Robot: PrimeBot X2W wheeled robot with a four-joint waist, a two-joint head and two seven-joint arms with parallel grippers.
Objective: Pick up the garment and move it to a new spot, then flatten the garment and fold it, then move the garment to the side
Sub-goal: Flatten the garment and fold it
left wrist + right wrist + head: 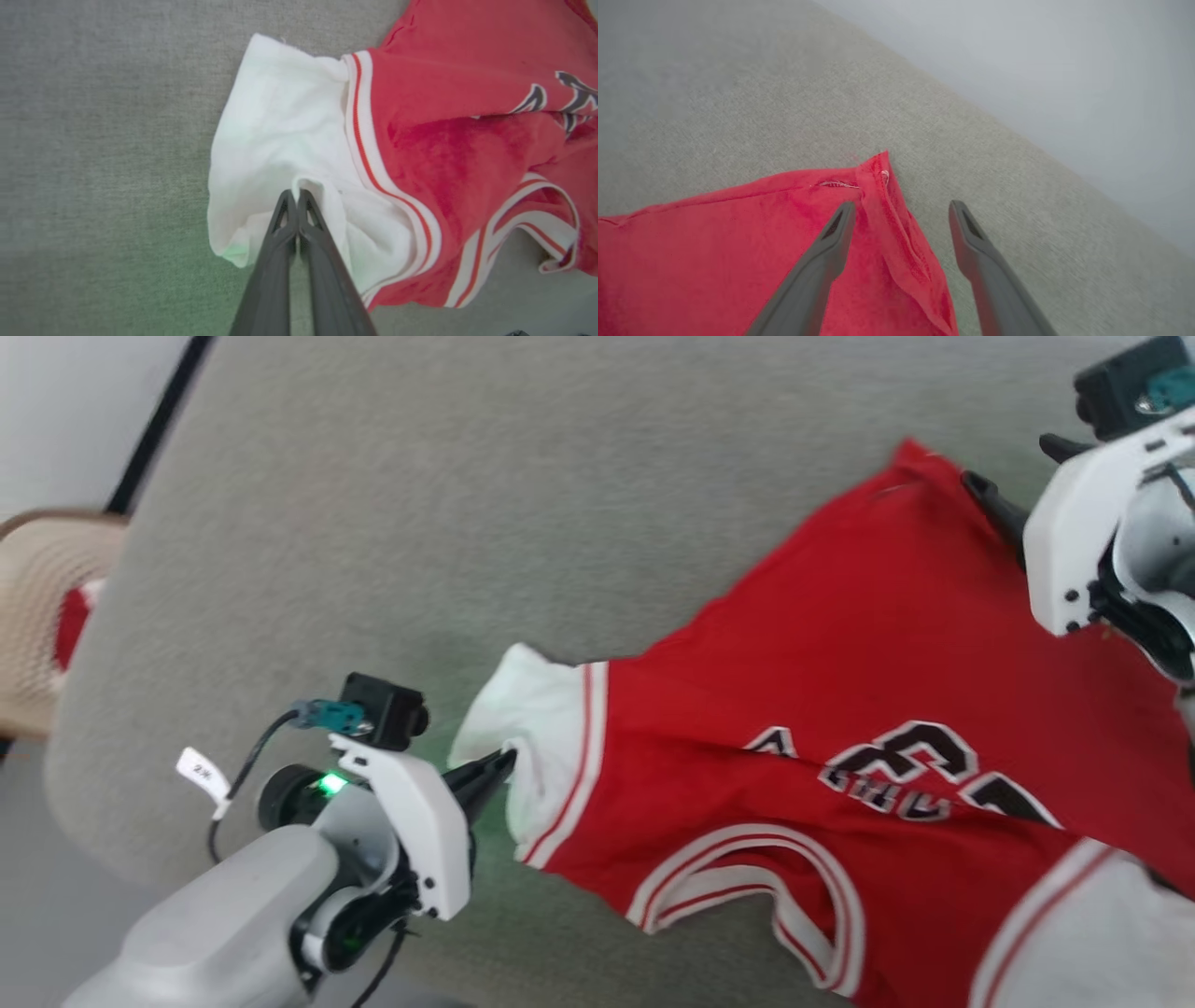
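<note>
A woven basket (pixel 33 579) holds something red. The garment (pixel 887 644) lies on the grey surface (pixel 467 523). The left gripper (pixel 502 763) pinches its white sleeve (pixel 280 130), and the right gripper (pixel 901 207) is spread astride a red corner.

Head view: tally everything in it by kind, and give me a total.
garment: 1
grippers: 2 (left gripper, right gripper)
grey padded surface: 1
tan woven basket: 1
red thing in the basket, too blurred to identify: 1
Total: 6
</note>
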